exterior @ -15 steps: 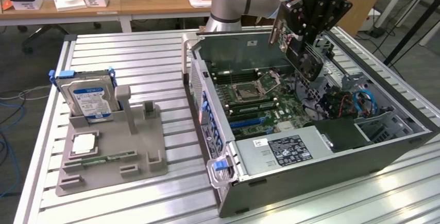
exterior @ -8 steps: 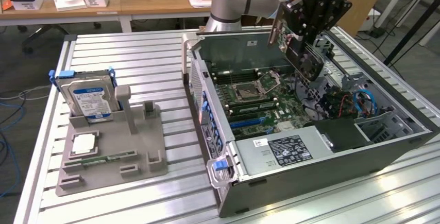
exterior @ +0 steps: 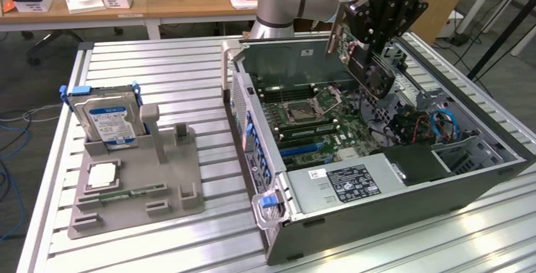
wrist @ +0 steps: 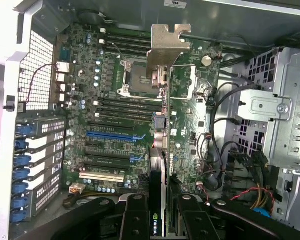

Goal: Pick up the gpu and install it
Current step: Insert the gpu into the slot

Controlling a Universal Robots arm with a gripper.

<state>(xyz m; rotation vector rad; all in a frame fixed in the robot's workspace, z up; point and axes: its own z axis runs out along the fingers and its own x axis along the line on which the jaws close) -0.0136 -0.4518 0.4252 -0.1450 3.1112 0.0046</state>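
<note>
The gripper [exterior: 378, 19] is clamped on the gpu [exterior: 371, 72], holding the card on edge above the open computer case [exterior: 402, 207], over the motherboard [exterior: 310, 122] inside the case. The card's silver bracket [wrist: 167, 42] is at the end away from the gripper. Outside the case, a hard drive [exterior: 109, 119] stands in a grey holder [exterior: 167, 185]
</note>
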